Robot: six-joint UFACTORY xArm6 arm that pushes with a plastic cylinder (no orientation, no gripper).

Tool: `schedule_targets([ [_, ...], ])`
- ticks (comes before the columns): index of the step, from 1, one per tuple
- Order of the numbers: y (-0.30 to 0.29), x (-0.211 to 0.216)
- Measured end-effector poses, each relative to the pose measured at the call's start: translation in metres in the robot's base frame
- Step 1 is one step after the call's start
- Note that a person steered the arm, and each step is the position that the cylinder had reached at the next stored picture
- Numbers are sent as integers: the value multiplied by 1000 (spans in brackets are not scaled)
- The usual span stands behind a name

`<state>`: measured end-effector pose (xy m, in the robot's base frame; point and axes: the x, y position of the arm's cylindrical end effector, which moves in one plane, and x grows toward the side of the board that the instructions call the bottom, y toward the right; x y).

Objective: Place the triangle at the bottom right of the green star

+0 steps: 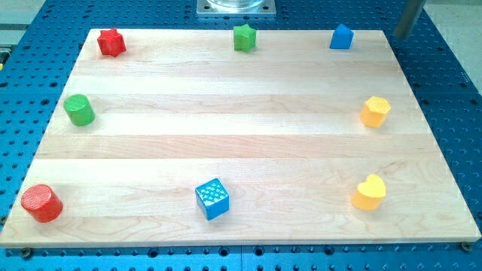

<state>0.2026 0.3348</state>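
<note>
The blue triangle (342, 36) sits at the board's top edge, right of centre. The green star (244, 37) sits at the top edge near the middle, well to the left of the triangle. A dark rod comes in at the view's top right corner. My tip (398, 36) is just off the board's top right corner, to the right of the blue triangle and apart from it. It touches no block.
A red star (111, 43) is at the top left and a green cylinder (78, 110) at the left edge. A red cylinder (41, 203) is at the bottom left. A blue cube (212, 199) is at bottom centre. A yellow hexagon (375, 111) and a yellow heart (370, 193) are at the right.
</note>
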Motion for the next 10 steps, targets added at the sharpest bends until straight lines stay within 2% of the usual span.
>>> schedule_targets([
  [2,0,2],
  [5,-79,7],
  [6,-133,23],
  [7,-220,61],
  [9,-286,36],
  [10,-288,55],
])
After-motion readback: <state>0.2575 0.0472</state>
